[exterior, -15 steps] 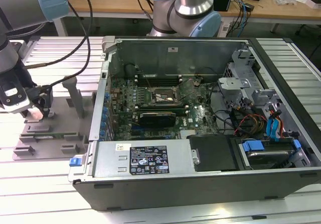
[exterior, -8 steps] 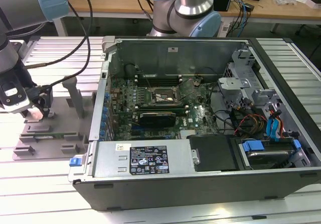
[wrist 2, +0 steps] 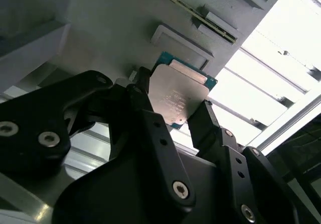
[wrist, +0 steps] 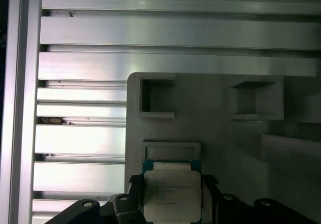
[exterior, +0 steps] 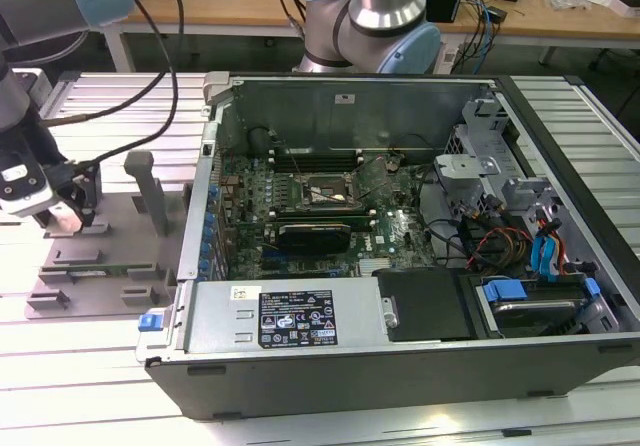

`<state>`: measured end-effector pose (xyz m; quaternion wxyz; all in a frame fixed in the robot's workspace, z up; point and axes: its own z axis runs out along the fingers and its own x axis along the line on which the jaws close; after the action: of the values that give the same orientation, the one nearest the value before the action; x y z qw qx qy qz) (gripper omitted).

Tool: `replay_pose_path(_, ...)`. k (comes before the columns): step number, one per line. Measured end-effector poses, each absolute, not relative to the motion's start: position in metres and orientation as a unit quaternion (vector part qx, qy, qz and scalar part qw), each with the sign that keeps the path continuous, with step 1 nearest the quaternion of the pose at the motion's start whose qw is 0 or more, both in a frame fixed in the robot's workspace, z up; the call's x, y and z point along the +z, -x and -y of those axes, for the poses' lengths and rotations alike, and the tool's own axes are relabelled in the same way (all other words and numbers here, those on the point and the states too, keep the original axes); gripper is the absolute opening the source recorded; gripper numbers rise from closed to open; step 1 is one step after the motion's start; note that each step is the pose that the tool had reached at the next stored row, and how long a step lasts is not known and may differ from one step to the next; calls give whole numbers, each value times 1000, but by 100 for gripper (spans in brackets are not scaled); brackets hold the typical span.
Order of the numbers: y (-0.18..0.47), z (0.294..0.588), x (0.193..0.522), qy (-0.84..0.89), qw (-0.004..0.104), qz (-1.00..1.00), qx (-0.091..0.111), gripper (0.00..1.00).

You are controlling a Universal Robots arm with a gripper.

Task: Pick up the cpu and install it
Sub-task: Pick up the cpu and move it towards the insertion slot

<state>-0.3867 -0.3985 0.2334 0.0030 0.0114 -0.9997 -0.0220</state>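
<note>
At the grey fixture plate (wrist: 215, 138), the pincer (wrist 2: 173, 108) is clenched on the cpu (wrist 2: 179, 89), fingers (wrist 2: 202, 121) at opposite edges

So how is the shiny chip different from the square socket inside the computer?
The cpu has a shiny silver top; the socket looks dark. The cpu is pinched between the gripper's fingers over the grey plate, outside the computer case; the socket sits on the motherboard inside it. Both are square.
</note>
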Motion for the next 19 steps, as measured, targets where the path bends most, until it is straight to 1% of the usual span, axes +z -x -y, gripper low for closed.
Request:
replay_pose_path(8,387,399,261,-11,3,1000,-22,55)
replay_pose_path(19,387,399,288,-11,3,1000,-22,55)
